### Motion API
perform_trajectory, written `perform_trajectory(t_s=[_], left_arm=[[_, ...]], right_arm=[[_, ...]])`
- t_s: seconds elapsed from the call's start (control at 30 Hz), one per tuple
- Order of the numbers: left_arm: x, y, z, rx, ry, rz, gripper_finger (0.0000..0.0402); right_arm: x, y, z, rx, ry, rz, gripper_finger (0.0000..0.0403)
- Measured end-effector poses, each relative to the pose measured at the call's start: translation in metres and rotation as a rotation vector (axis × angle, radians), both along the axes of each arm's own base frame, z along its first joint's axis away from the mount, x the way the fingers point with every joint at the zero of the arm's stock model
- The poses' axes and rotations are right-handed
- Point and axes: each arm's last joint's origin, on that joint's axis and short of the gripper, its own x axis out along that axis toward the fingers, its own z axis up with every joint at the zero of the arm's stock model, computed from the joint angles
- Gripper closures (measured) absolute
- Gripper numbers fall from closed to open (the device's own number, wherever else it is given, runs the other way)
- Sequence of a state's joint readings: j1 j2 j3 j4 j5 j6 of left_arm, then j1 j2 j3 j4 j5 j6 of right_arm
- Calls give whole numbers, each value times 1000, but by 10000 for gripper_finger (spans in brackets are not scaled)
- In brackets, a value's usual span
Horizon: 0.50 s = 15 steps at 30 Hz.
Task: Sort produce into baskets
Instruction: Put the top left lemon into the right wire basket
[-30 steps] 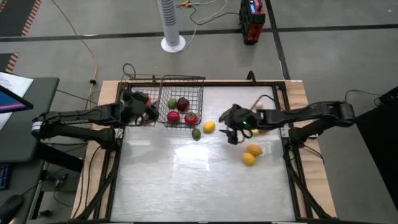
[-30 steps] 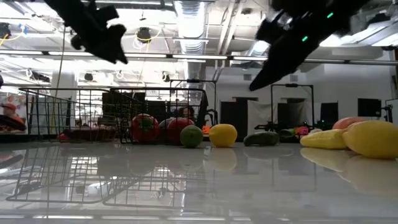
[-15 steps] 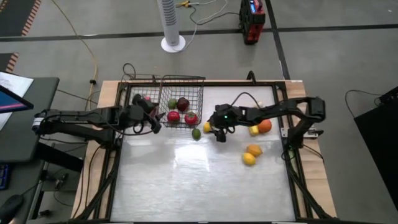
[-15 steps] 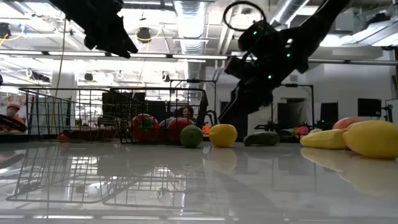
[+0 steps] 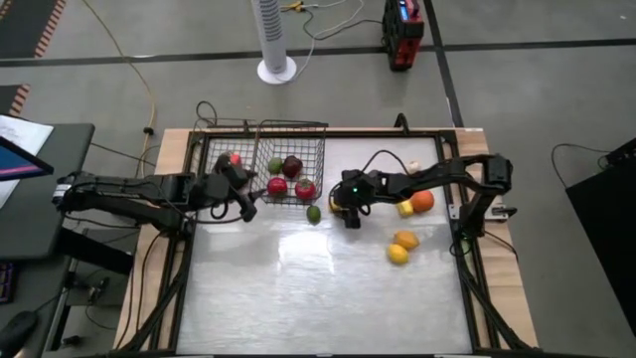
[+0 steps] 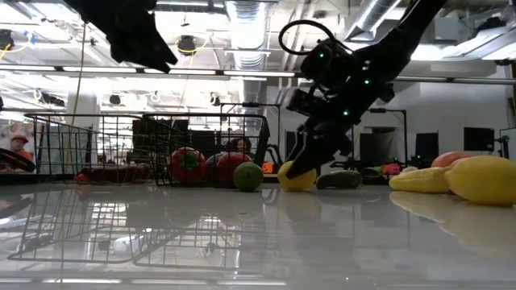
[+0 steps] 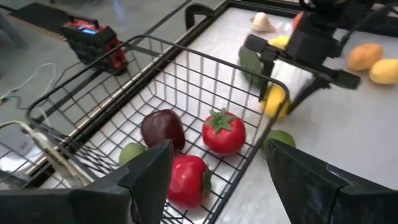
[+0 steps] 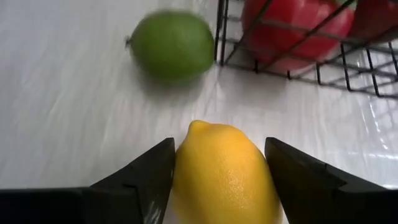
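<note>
A yellow lemon [image 8: 224, 171] lies on the white table just right of a green lime [image 5: 313, 213]. My right gripper [image 8: 221, 146] is low over the lemon and open, one finger on each side of it; it also shows in the low view [image 6: 302, 165]. My left gripper [image 5: 243, 199] is open and empty, raised at the near left corner of the deeper basket [image 5: 291, 149]. That basket holds a tomato [image 7: 222, 130], a dark red fruit [image 7: 163, 127], a second tomato [image 7: 185, 179] and a green fruit [image 7: 132, 152]. The shallower basket [image 5: 221, 139] adjoins on the left and holds a red piece [image 5: 235, 157]. My right gripper's fingers [image 8: 146, 177] stand close along the lemon's two long sides [image 8: 186, 174], slanting down from the table's right. I cannot tell whether they touch it. The lemon rests on the table.
To the right lie an orange fruit [image 5: 422, 201], a yellow piece [image 5: 405, 209], an orange-yellow fruit [image 5: 405, 240] and a yellow one [image 5: 397, 255]. A dark green long piece [image 7: 249, 62] and a white bulb [image 7: 262, 22] lie farther back. The table's near half is bare.
My right gripper has gone toward the table's left edge and down, and now has its fingers on either side of the lemon. My left gripper has gone a little toward the table's right and near edges, away from the shallower basket.
</note>
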<state>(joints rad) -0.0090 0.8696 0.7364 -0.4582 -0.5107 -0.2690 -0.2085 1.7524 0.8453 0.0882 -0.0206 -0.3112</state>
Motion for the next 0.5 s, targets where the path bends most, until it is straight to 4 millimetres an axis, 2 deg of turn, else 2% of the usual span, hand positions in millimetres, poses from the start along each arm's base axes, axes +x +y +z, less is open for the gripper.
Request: perform_trajectory(t_s=[0.13,0.3,0.5], left_arm=[[1,-3,0,-8,3,-59,154],[6,-10,4,-29,-43,-150,154],[29,-24,1,-6,-98,-224,154]], right_arm=[[-5,1,10,-7,-4,1,155],[-11,6,40,-21,-83,4,170],[-23,23,77,16,-188,6,169]])
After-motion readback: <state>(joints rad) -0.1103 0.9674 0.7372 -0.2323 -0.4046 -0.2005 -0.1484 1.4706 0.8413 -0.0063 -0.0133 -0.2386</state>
